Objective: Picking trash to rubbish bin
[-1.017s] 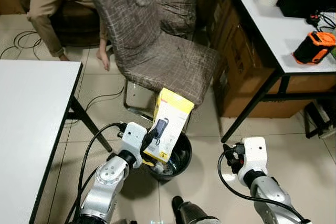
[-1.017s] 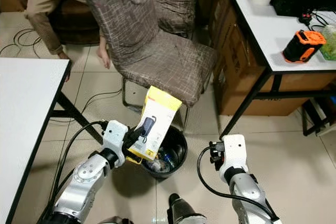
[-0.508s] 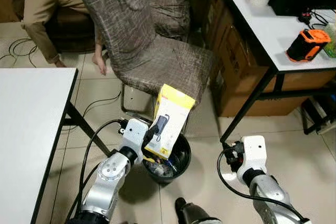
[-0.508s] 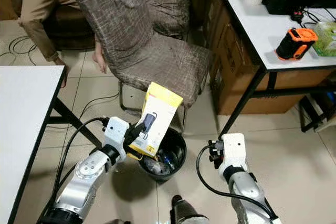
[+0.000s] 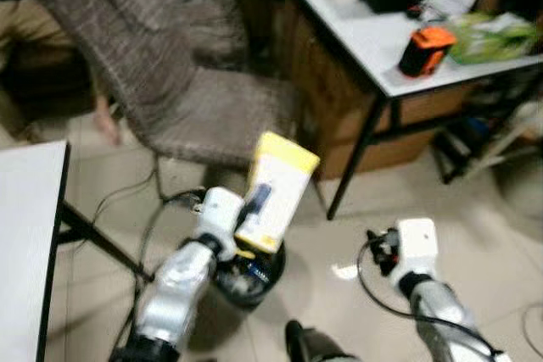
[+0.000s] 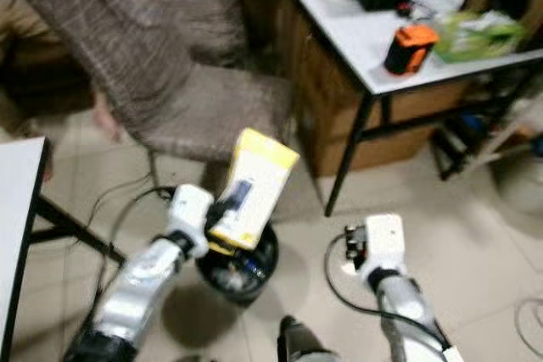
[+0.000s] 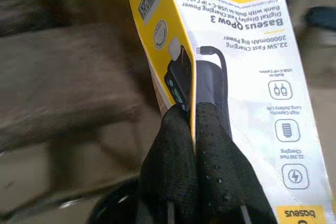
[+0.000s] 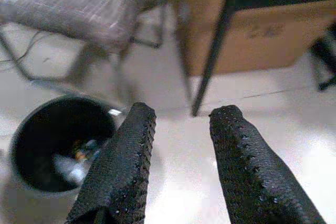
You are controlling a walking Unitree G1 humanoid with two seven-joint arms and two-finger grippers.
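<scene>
One left hand (image 7: 195,129) gripped the yellow box (image 5: 277,191) above the bin (image 5: 246,273); lowering it further before letting go looked wise.

Head camera swung toward the right and now blurred: right-hand table (image 5: 373,40) with orange device (image 5: 422,50) and green bag (image 5: 488,36) closer to centre, left table (image 5: 25,209) shrunk to a sliver. Yellow box (image 5: 276,192), pinched in the left gripper (image 7: 195,129), now a touch higher over the black bin (image 5: 246,273), no other clear change.
</scene>
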